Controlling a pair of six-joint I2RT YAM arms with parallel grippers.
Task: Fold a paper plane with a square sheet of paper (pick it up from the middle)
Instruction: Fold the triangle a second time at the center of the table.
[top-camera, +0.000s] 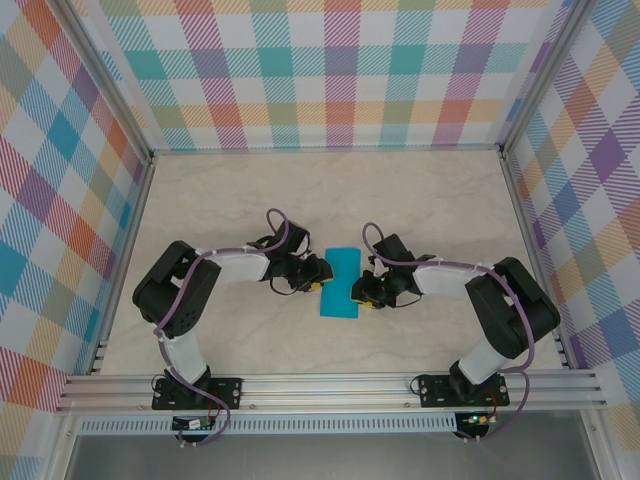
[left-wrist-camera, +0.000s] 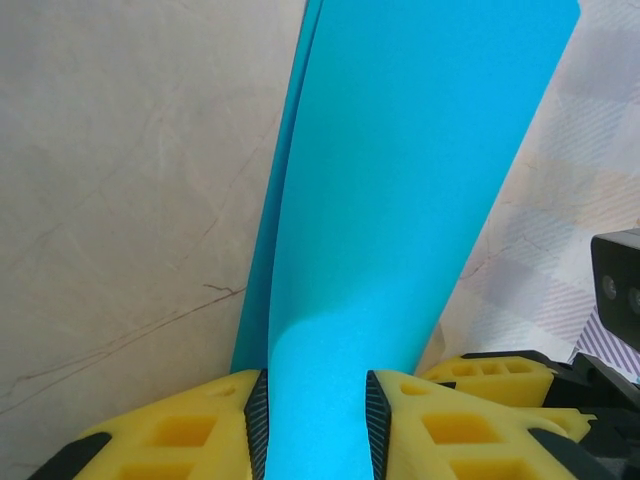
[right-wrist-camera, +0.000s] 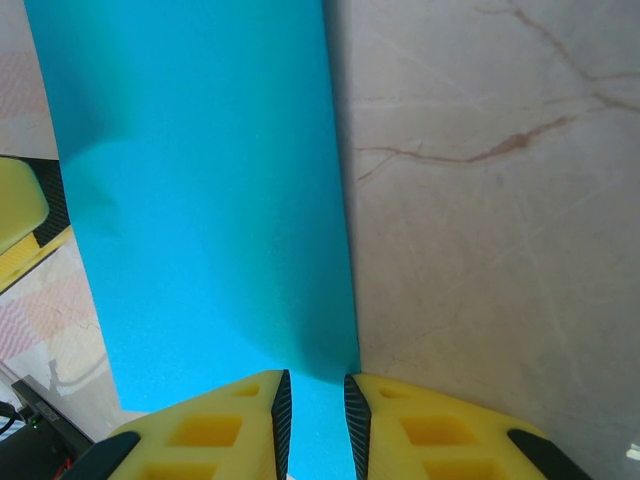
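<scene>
Yellow finger blocks of my left gripper (left-wrist-camera: 315, 410) sit closest in the left wrist view. The square sheet of paper (left-wrist-camera: 400, 200) runs up between their black pads (left-wrist-camera: 258, 420) and away across the table (left-wrist-camera: 120, 200). The teal-blue strip fills the gap from pad to pad, and the jaws stand a fair way apart. Whether they actually clamp the paper I cannot tell. Along the strip's left side the edge of a second layer shows, so two layers lie one on the other in a narrow rectangle.

From my right wrist, the right gripper (right-wrist-camera: 317, 405) has its jaws only a narrow slot apart, with blue showing in the slot. The paper's right edge runs straight from that slot up the marbled tabletop. I cannot tell whether these pads pinch the sheet or merely rest on it.

From above, the paper lies near the middle of the table as a slim rectangle. Its long side runs away from my bases, slightly tilted. My two grippers meet it around its middle, the left one (top-camera: 318, 286) at its left edge and the right one (top-camera: 360, 298) at its right edge, facing one another across it. Checked walls (top-camera: 340, 70) stand round the table on three sides.
</scene>
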